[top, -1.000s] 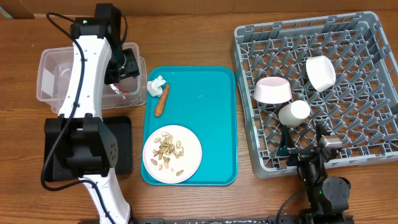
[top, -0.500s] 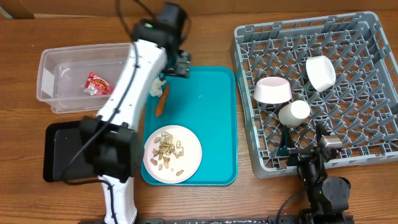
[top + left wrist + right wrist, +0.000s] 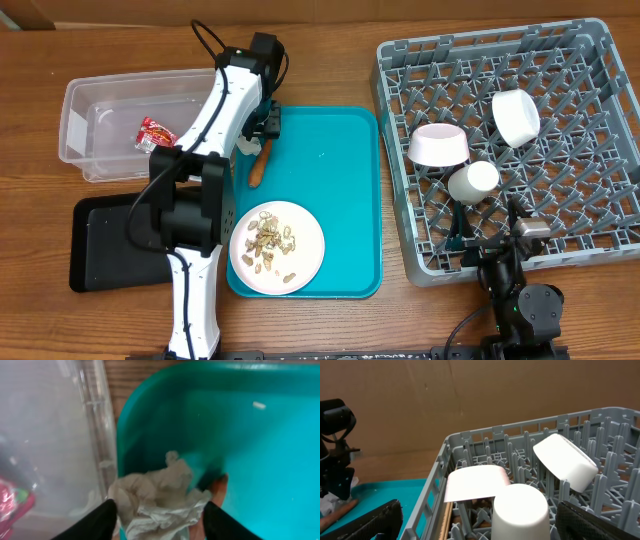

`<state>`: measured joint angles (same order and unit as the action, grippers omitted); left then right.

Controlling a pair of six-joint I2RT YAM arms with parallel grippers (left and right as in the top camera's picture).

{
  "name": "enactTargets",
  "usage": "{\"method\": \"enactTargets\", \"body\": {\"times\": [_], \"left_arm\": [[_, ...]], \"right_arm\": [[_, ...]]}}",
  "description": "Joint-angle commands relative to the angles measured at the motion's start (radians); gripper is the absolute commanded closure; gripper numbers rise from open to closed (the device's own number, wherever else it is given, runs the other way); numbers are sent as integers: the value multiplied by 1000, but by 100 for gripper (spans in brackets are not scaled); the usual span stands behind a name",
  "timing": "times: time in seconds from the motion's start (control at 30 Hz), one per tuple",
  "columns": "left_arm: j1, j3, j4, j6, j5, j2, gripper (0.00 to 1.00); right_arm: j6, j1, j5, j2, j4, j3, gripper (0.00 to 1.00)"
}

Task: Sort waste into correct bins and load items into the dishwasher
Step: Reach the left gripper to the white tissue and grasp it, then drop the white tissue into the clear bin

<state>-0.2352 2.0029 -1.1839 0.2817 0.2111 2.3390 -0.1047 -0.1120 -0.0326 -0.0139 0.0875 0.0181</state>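
Note:
My left gripper (image 3: 159,512) is down at the far left corner of the teal tray (image 3: 330,200), its black fingers (image 3: 100,521) closing around the small white paper wad (image 3: 159,496), which rests on the tray. The orange carrot (image 3: 260,164) lies right beside the wad. Peanut shells (image 3: 272,242) sit on the white plate (image 3: 305,262). In the clear tub (image 3: 100,105) lies the red wrapper (image 3: 155,133). The grey dish rack (image 3: 590,200) holds two bowls (image 3: 438,145) (image 3: 515,117), a cup (image 3: 473,182) and chopsticks (image 3: 448,521). My right gripper (image 3: 480,529) is open at the rack's front edge, holding nothing.
The black tray (image 3: 100,245) lies left of the teal tray, in front of the tub. The tub's wall (image 3: 97,435) stands just left of my left fingers. A brown cardboard wall (image 3: 470,400) rises behind the table.
My left arm swung out of the clear tub, leaving the red wrapper there, and came down at the teal tray's corner. Its fingers opened, then narrowed around the paper wad. The right arm stayed put.

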Motion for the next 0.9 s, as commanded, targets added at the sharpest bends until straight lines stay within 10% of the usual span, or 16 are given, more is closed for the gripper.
{"method": "enactTargets", "body": {"times": [0.0,0.07,0.6,0.87], "left_arm": [[-12,1,16,10,8,8,60],[-12,8,11,10,6,8,95],[29,509,-480,71,-6,-10,96],[185,512,-454,72,-53,-9,85]], "right_arm": [[-3,3,1,11,-7,-10,0],[-3,3,1,11,-7,-10,0],[-3,3,1,11,-7,-10,0],[-3,3,1,11,-7,-10,0]]}}
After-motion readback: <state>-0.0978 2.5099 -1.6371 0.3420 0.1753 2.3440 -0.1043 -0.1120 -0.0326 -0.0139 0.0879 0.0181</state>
